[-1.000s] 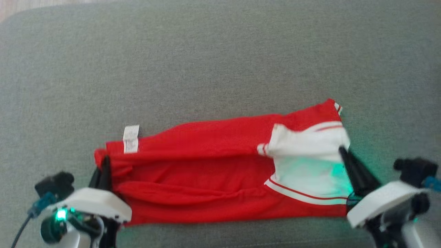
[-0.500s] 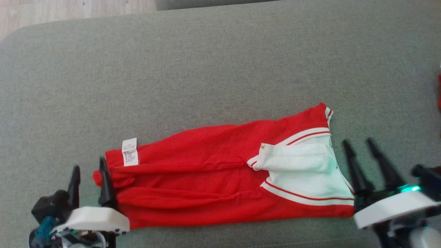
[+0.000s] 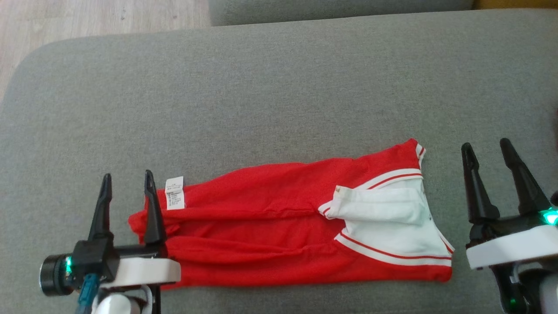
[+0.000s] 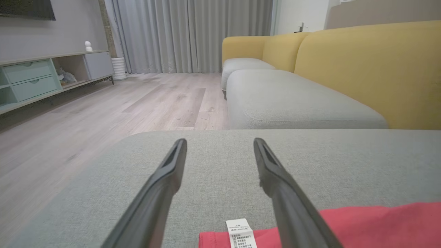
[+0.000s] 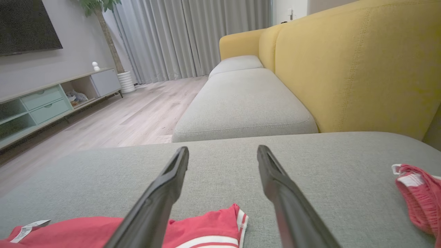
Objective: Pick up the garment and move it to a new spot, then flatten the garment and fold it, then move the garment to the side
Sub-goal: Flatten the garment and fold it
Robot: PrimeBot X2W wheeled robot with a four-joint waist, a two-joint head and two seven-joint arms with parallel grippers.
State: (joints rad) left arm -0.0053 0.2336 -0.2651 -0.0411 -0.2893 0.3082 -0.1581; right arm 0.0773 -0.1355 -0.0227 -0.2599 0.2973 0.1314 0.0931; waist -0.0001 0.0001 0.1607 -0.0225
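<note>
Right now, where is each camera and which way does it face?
Head view: on the head, facing down at the red-and-white fabric garment on the grey upholstered cushion; left gripper, right gripper.
Left wrist view: on that wrist, facing across the cushion toward grey curtains; own fingers.
Right wrist view: likewise; own fingers.
Wrist views share the yellow sofa back.

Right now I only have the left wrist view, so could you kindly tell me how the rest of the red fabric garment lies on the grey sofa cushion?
Observer: The red fabric garment lies stretched left to right, ending in a white panel with red stripes at the robot's right.
Operator: Thank you. Is the other arm gripping it?
Observer: No, the right end effector is open and empty, beside that end.
Operator: Is anything else lying nearby?
Observer: Yes, a crumpled red-and-white cloth lies further right.
</note>
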